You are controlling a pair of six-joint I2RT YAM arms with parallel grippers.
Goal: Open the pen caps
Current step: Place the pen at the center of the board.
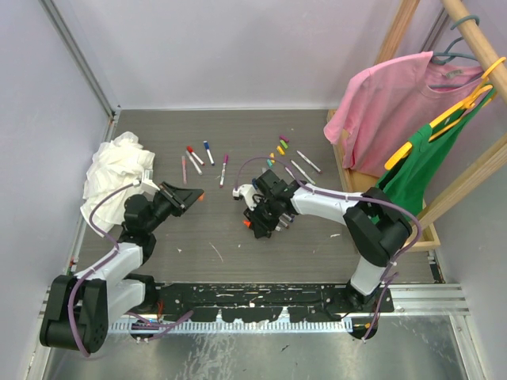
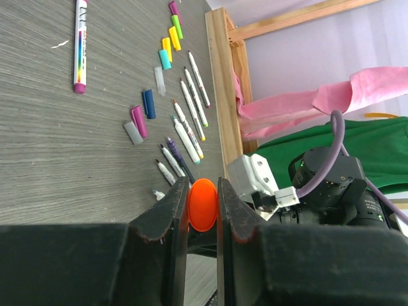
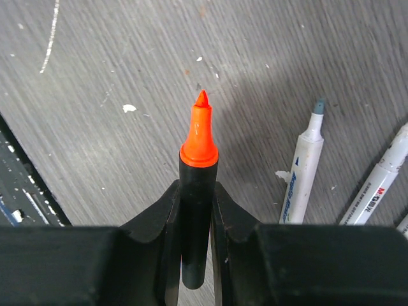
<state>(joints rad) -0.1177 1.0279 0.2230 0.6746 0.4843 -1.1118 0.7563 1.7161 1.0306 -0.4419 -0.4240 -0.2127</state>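
Observation:
My left gripper is shut on a small orange pen cap, pinched between both fingers above the table; the cap also shows in the top view. My right gripper is shut on a black-barrelled pen whose bare orange tip points away from the fingers, just above the table. The cap and the pen are apart. Several loose coloured caps lie at the back of the table, and they also show in the top view. Capped pens lie at the back left.
Uncapped white pens lie beside my right gripper; one is close to its fingers. A white rag lies at the left edge. A wooden rack with a pink shirt and a green garment stands at the right.

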